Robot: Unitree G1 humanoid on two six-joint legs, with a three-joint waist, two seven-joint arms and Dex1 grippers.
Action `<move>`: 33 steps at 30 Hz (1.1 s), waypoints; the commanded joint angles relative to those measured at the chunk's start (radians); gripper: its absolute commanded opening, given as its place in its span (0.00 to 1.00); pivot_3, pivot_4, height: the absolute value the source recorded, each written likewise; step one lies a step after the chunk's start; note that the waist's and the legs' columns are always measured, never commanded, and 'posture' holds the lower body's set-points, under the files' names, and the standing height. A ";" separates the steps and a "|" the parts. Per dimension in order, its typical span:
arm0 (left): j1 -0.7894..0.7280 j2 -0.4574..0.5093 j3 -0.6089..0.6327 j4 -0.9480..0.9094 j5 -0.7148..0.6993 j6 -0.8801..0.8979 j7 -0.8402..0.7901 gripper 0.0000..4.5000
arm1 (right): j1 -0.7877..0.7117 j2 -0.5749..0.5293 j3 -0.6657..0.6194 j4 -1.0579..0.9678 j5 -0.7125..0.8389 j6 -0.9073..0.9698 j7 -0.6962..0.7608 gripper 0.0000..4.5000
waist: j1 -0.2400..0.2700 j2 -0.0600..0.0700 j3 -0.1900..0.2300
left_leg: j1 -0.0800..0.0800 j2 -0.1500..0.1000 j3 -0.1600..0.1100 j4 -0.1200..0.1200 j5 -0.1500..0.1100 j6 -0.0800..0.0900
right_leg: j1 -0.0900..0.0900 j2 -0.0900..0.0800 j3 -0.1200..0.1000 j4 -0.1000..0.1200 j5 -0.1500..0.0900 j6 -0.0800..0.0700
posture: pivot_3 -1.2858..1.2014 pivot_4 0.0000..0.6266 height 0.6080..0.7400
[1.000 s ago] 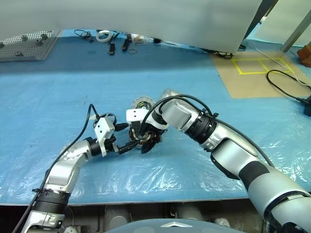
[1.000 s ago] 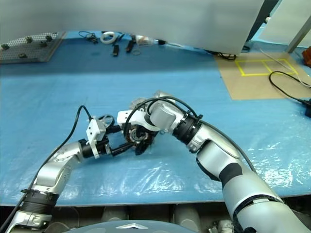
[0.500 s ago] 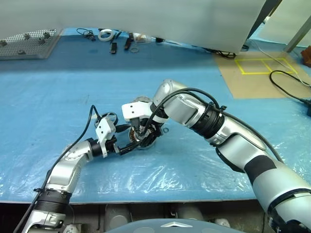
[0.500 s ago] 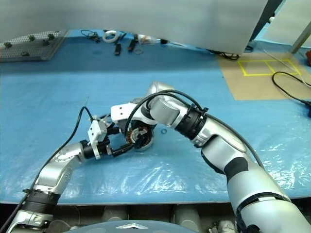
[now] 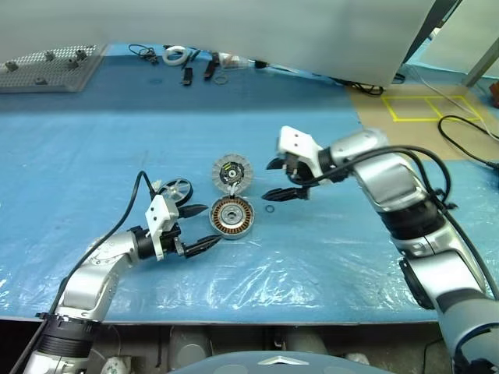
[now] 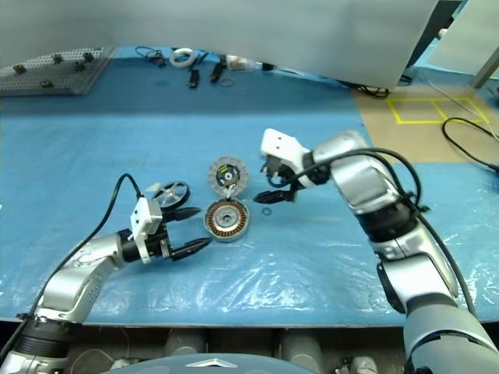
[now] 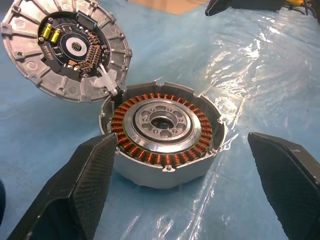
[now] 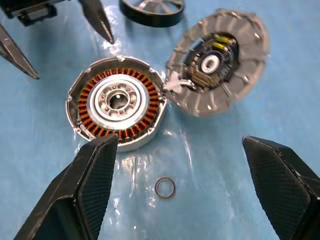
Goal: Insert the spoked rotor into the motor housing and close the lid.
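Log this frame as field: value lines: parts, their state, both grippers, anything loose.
motor housing: on the blue sheet, open, copper windings showing, no rotor inside
lid: swung open, ribbed face with dark hub up, joined to the housing's far rim
spoked rotor: flat on the sheet, left of the housing, apart from it
left gripper: open, empty, low beside the housing's left side
right gripper: open, empty, above the sheet right of the lid
small ring: loose on the sheet, right of the housing

- A small metal ring (image 5: 269, 209) is seen lying on the blue plastic sheet (image 5: 93, 140).
- A grey pegboard (image 5: 47, 61) is placed far left.
- Yellow tape (image 5: 421, 105) is stuck far right.
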 commanded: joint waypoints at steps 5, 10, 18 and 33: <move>-0.044 0.028 0.013 0.008 -0.016 0.001 -0.042 0.98 | 0.337 0.086 -0.277 -0.134 0.130 -0.088 -0.242 0.94 | 0.001 0.001 0.001 | 0.001 -0.001 0.000 0.001 0.000 0.000 | 0.000 0.000 0.000 0.000 -0.001 -0.002 | 0.52 0.24 1.00; -0.078 0.027 0.004 0.022 -0.023 0.008 -0.066 0.98 | 0.434 0.145 -0.250 -0.039 0.113 -0.266 -0.352 0.94 | -0.012 0.002 0.001 | 0.001 -0.001 0.001 0.001 0.000 0.000 | 0.000 -0.001 0.001 0.000 -0.001 -0.002 | 0.52 0.24 1.00; -0.075 0.046 0.015 0.034 -0.014 0.004 -0.091 0.98 | 0.454 0.183 -0.127 0.067 0.067 -0.416 -0.418 0.94 | -0.010 0.004 0.002 | 0.000 -0.001 0.000 0.001 0.000 0.000 | 0.000 -0.001 0.001 -0.001 -0.001 -0.001 | 0.52 0.24 1.00; -0.006 0.023 0.018 0.046 0.029 -0.053 -0.040 0.98 | 0.445 0.168 -0.032 0.218 0.035 -0.552 -0.420 0.94 | -0.010 0.004 0.002 | 0.001 -0.001 0.000 0.000 0.000 0.000 | 0.002 -0.001 0.000 -0.002 -0.001 -0.001 | 0.52 0.24 1.00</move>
